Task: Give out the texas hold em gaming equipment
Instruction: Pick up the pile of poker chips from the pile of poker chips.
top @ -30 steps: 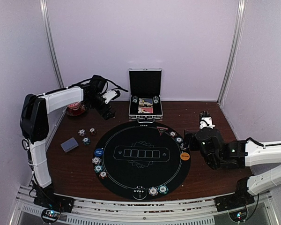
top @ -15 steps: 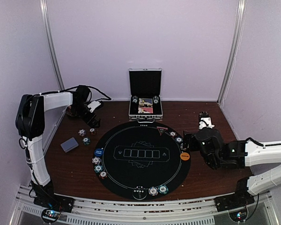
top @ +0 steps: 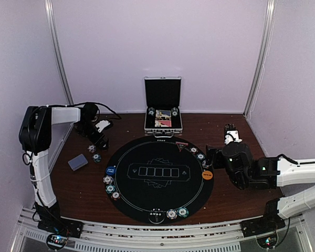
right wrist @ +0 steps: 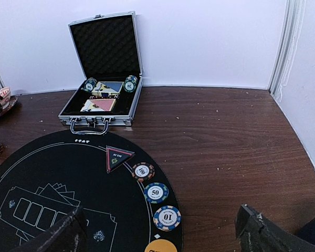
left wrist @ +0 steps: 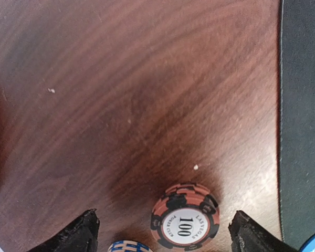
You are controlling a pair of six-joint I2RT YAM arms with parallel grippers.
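Observation:
A red striped poker chip marked 100 lies on the wood between the spread fingers of my left gripper, which is open and not touching it. A blue-white chip lies beside it. From above, the left gripper is low, just left of the black round mat. The grey-blue card deck and the blue button lie nearby. My right gripper is open and empty above the mat's right rim. Under it lie three chips and the orange button.
The open silver case stands at the back with chips and cards inside. More chips sit on the mat's left rim and front rim. A triangular marker lies near the case. A red-white dish stands far left.
My left arm has swung down and forward from the back left to the chips beside the mat. The right arm has barely moved.

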